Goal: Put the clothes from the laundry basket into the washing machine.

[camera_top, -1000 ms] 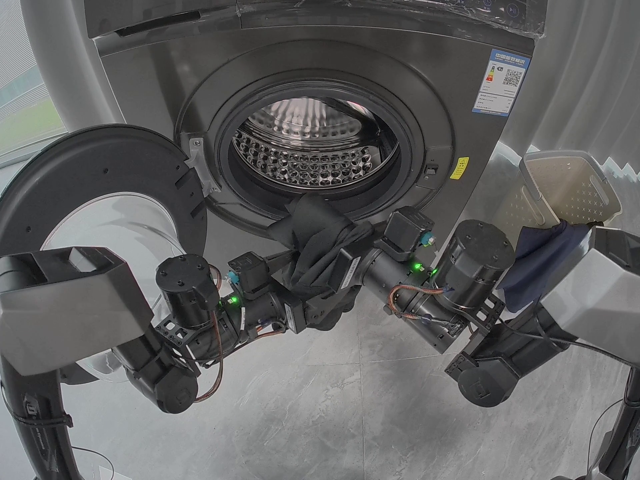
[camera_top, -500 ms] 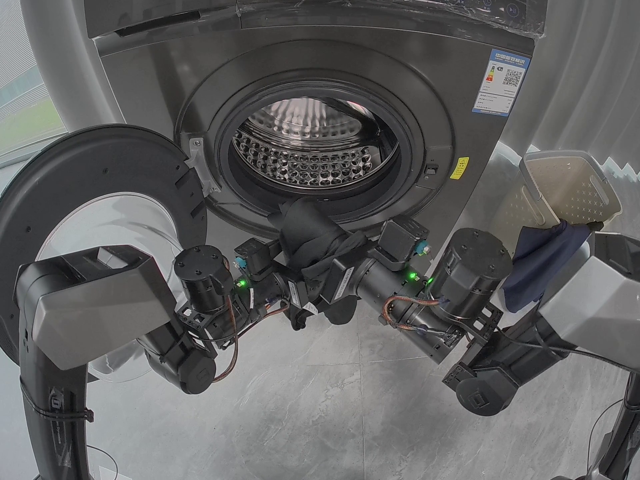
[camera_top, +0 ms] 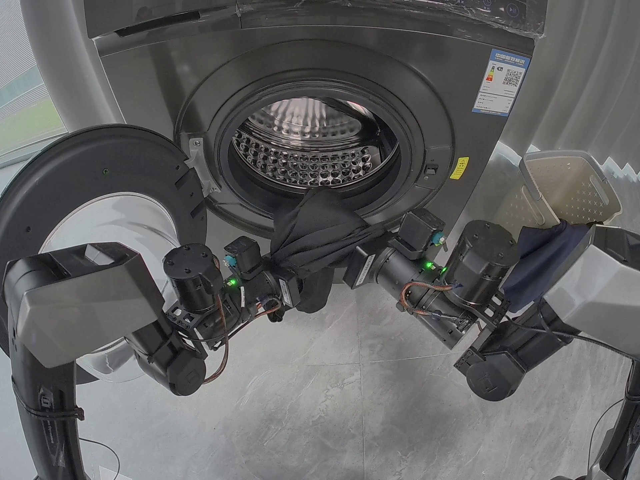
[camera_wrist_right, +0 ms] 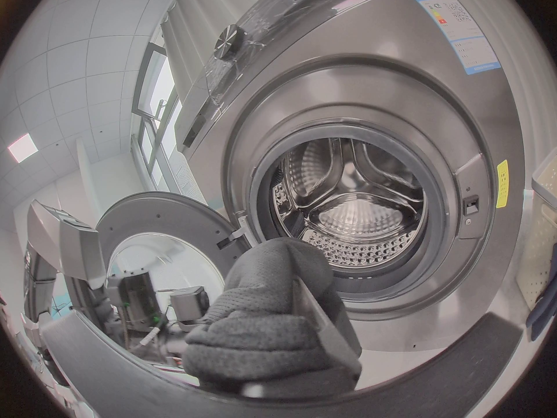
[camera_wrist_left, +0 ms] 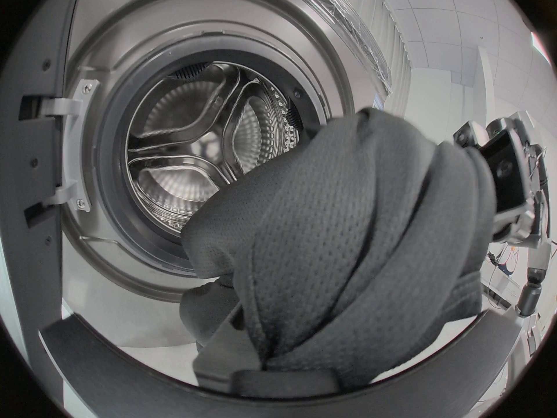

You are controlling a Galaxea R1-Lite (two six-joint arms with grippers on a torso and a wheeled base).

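Low, both arms are bent in toward each other in front of the washing machine point(camera_top: 320, 55), forearms meeting just under its round opening. The left gripper point(camera_top: 293, 291) and right gripper point(camera_top: 353, 265) sit near each other. Each is clamped on a lower end of the dark garment point(camera_top: 319, 228), which runs taut between them. Cloth covers most of the fingers.

The garment bunches upward in a peak, and its top lies at the lower lip of the opening, in front of the steel drum point(camera_top: 313, 148).

The door point(camera_top: 100, 168) is swung wide to the robot's left, behind the left arm's elbow. The laundry basket point(camera_top: 567, 185) leans beside the machine on the right, with a blue cloth point(camera_top: 540, 261) hanging from it, close to the right arm. Grey floor point(camera_top: 360, 395) lies open below both arms.
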